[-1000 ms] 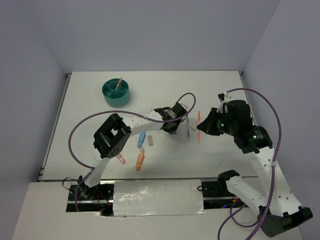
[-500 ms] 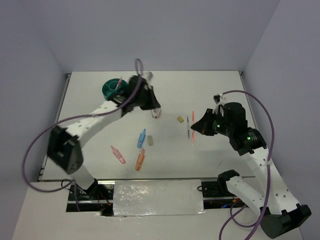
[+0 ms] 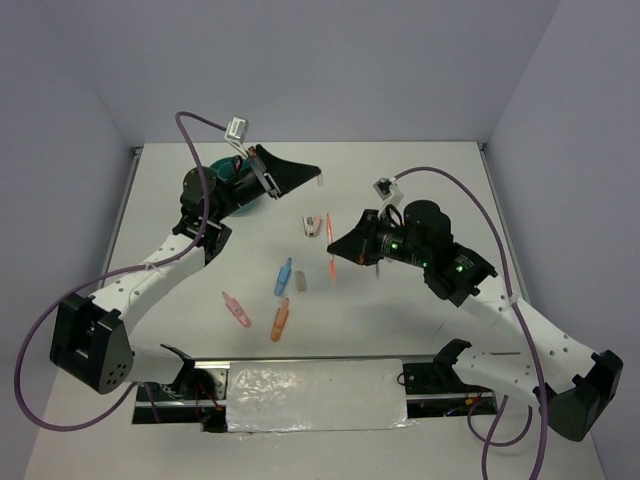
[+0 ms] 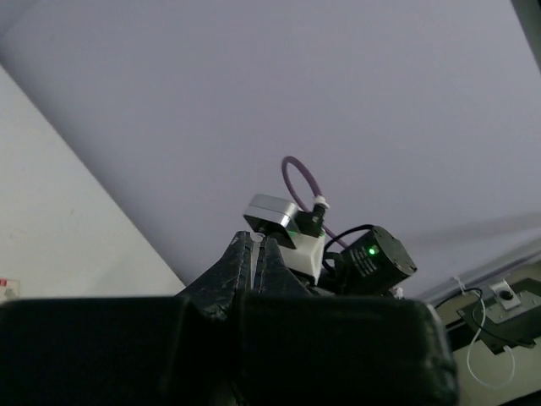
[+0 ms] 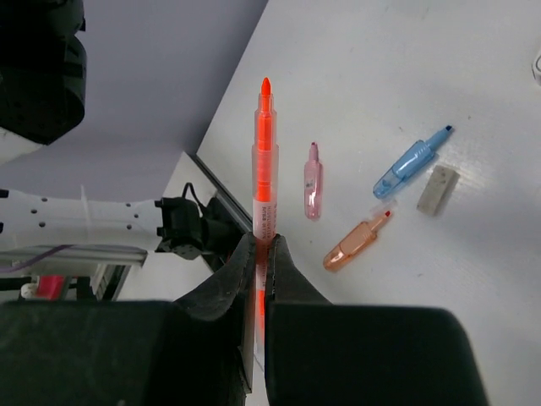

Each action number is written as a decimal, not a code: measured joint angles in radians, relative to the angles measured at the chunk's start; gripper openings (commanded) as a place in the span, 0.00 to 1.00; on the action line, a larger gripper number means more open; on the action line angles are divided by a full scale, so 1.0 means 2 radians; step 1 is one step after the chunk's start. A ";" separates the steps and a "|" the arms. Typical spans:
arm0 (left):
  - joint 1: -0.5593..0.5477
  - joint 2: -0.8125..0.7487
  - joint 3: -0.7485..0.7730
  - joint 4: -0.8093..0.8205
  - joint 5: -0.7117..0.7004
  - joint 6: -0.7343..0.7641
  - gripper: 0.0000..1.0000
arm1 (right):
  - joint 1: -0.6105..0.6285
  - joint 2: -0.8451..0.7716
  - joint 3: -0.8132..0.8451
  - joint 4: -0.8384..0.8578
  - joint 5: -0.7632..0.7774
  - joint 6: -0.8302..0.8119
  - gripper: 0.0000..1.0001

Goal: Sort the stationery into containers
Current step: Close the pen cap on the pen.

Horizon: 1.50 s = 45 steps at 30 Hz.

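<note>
The left arm reaches to the far left of the white table (image 3: 430,180), its body crossing in front of the round teal plastic organiser (image 3: 243,198), so only part of the tub shows. The left end effector (image 3: 316,177) pokes out just to the right of the organiser. In the left wrist view its fingers are pressed together (image 4: 254,254) with a pale sliver at the seam. I can't tell whether that is something pinched there.

The right end effector (image 3: 345,245) sits over the middle of the table, clamped on a thin orange pen (image 3: 331,262). The right wrist view shows the pen (image 5: 264,169) sticking straight out past the closed fingertips (image 5: 262,245).

The rest of the stationery lies loose on the table, well apart from the organiser:
- A stubby blue marker (image 3: 284,277) lies with a small grey eraser (image 3: 300,281) just beside it on its right.
- A stubby orange marker (image 3: 280,319) lies nearer the arm bases.
- A stubby pink marker (image 3: 236,309) lies to its left.

The right wrist view shows the same four: blue marker (image 5: 412,161), eraser (image 5: 437,189), orange marker (image 5: 355,244) and pink marker (image 5: 313,182).

A small whitish clip-like piece (image 3: 313,225) rests on the table between the two end effectors.
</note>
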 measured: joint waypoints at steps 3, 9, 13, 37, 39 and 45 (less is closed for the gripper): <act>0.000 -0.003 0.000 0.027 0.009 -0.016 0.00 | 0.001 0.017 0.020 0.003 0.001 -0.004 0.00; 0.000 -0.016 0.000 0.014 0.014 -0.008 0.00 | 0.001 0.029 0.056 0.004 0.000 -0.023 0.00; 0.000 -0.026 0.000 -0.013 0.014 0.009 0.00 | 0.001 0.039 0.077 0.004 -0.013 -0.033 0.00; 0.000 -0.029 0.000 -0.043 0.014 0.028 0.00 | 0.003 0.052 0.096 0.001 -0.025 -0.051 0.00; 0.000 -0.029 0.000 -0.043 0.014 0.032 0.00 | 0.003 0.053 0.098 0.000 -0.025 -0.051 0.00; 0.000 -0.029 0.000 -0.044 0.014 0.036 0.00 | 0.003 0.054 0.102 -0.001 -0.023 -0.052 0.00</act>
